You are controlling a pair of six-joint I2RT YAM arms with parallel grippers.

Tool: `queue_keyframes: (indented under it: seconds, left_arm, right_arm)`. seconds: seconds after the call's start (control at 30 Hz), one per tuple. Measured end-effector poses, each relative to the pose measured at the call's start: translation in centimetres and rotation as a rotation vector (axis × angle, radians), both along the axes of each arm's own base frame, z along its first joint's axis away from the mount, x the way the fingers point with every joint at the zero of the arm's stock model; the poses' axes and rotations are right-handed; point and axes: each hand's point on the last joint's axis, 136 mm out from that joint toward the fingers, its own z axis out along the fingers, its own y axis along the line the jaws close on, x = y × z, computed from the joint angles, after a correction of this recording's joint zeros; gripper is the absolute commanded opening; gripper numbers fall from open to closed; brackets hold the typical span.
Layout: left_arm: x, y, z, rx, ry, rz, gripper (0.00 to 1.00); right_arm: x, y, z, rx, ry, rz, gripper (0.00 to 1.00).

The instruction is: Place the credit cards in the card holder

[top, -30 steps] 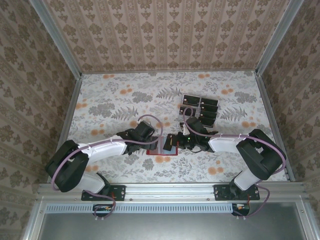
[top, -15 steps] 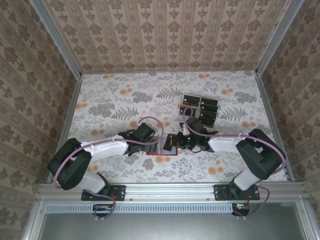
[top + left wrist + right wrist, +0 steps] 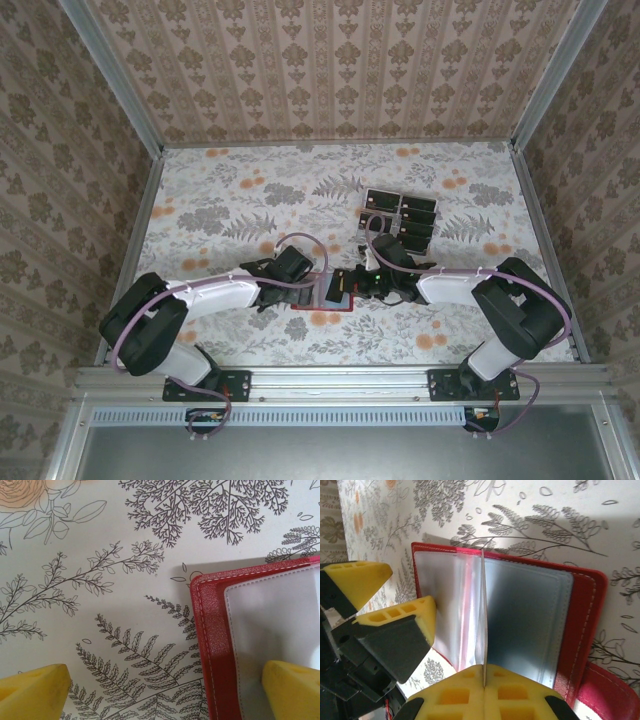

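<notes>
The red card holder [image 3: 322,304] [image 3: 210,645] [image 3: 587,610] lies open on the flowered table, clear sleeves up. My left gripper [image 3: 312,285] [image 3: 165,695] stands open astride its left edge. One yellow finger [image 3: 395,622] rests on the left sleeve and the other [image 3: 355,580] hangs over the table. My right gripper [image 3: 352,284] [image 3: 484,685] is shut on a credit card [image 3: 483,615]. That card is seen edge-on, upright over the holder's middle fold. Several more black credit cards [image 3: 405,215] lie grouped farther back.
Patterned walls with metal corner posts [image 3: 120,80] close in the table on three sides. Bare flowered cloth [image 3: 220,200] stretches to the back left, and the arms' bases [image 3: 215,385] sit on the near rail.
The left arm's elbow has crept a little to the right and its wrist has settled lower at the holder. The right arm holds still; both grippers are unchanged.
</notes>
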Motion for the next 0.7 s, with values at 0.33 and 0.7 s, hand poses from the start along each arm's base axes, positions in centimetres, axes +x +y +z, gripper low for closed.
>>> queue_keyframes:
  seconds: [0.33, 0.7]
  left_arm:
    - [0.1, 0.2, 0.0, 0.004, -0.006, 0.011, 1.00]
    - [0.1, 0.2, 0.0, 0.004, -0.005, 0.011, 1.00]
  right_arm:
    - [-0.3, 1.0, 1.1, 0.057, -0.020, 0.054, 0.00]
    - [-0.2, 2.2, 0.6, 0.086, -0.025, 0.078, 0.00]
